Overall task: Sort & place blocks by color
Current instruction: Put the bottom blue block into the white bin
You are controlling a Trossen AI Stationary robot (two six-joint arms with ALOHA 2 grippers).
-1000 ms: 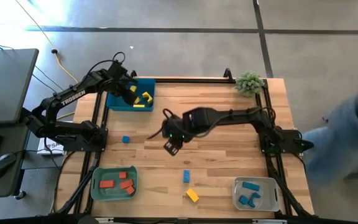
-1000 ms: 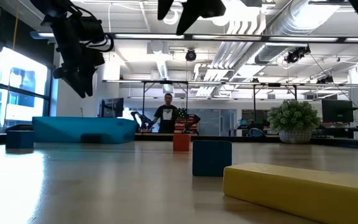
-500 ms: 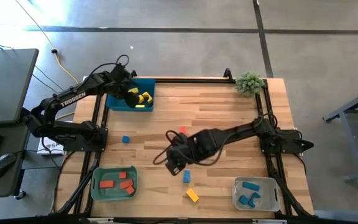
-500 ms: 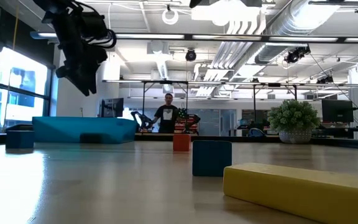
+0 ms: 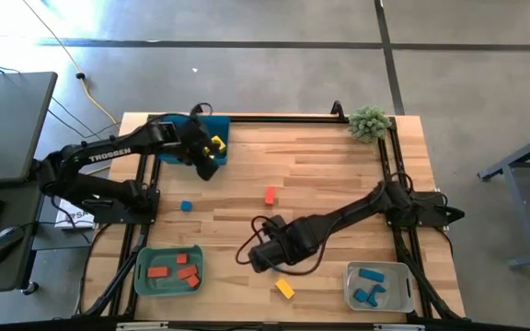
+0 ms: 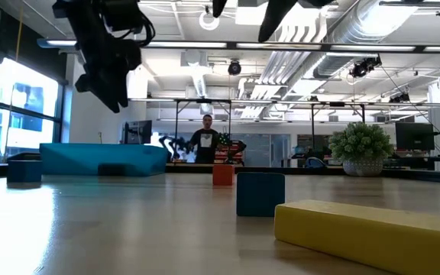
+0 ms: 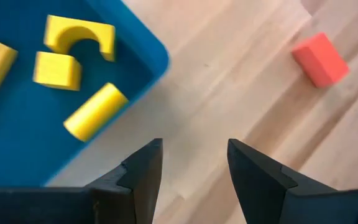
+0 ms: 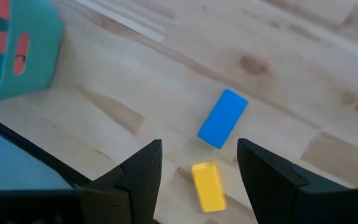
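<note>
Right gripper (image 5: 263, 258) is hovering over the front-middle of the table (image 5: 339, 165), fingers part open, holding nothing. In the right wrist view a blue bar (image 8: 222, 118) and a yellow bar (image 8: 208, 186) are lying on the wood in the gap ahead of the fingers (image 8: 138, 171), close together but not touching; the green tray (image 8: 17, 56) with red pieces is showing off to one side.

Left gripper (image 5: 205, 167) is hanging at the inner front corner of the blue tray (image 5: 168, 152) near the back-left corner of the table, fingers apart, empty. The left wrist view is showing yellow blocks (image 7: 79, 38) lying in the tray and a red block (image 7: 319, 59) lying alone on the wood beyond.

A small blue cube (image 5: 186, 206) is sitting near the left edge. Red blocks (image 5: 173, 271) are lying in the green tray at the front-left corner; blue blocks (image 5: 371, 285) in the grey tray (image 5: 403, 292) at the front-right corner.
</note>
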